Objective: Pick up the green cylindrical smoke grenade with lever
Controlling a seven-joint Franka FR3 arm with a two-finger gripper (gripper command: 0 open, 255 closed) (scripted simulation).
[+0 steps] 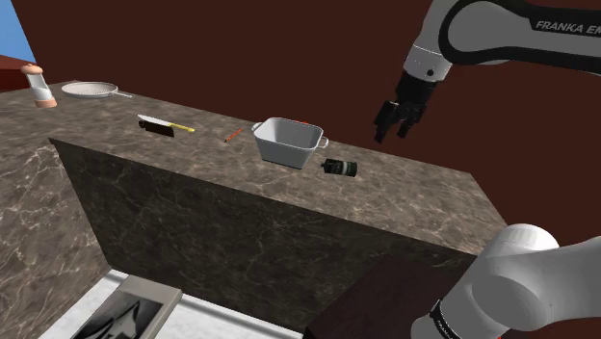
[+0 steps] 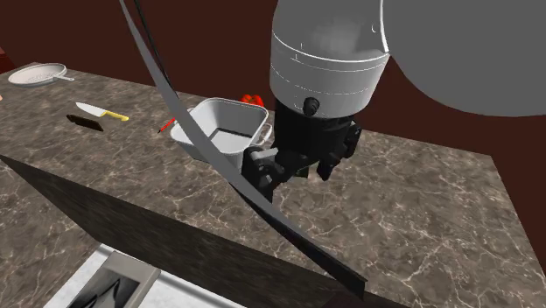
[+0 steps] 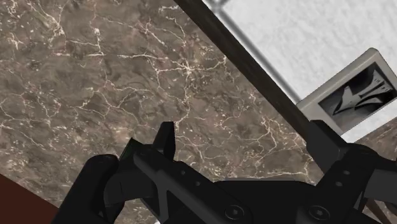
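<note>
Risks, largest item first.

Counter (image 1: 424, 197): a dark marbled top with a drop along its front edge to the floor below. A cylinder knocked that way could go over, I'd judge.

Arm (image 1: 501, 39): it reaches in from the shoulder view's right, above the top, with nothing beneath it.

White pot (image 1: 284, 152): its near handle is just beside the target. A finger coming down on that side could strike the handle.

Gripper (image 1: 395, 128): it hovers above bare counter with its fingers apart and nothing between them. It is off to the shoulder view's right of the target, not over it.

Green grenade (image 1: 339, 168): it lies on its side on the counter, well in from the front edge. It would likely roll if touched by one finger first.

Open room: the bare marble on the grenade's side away from the pot. An approach from there looks safest.
</note>
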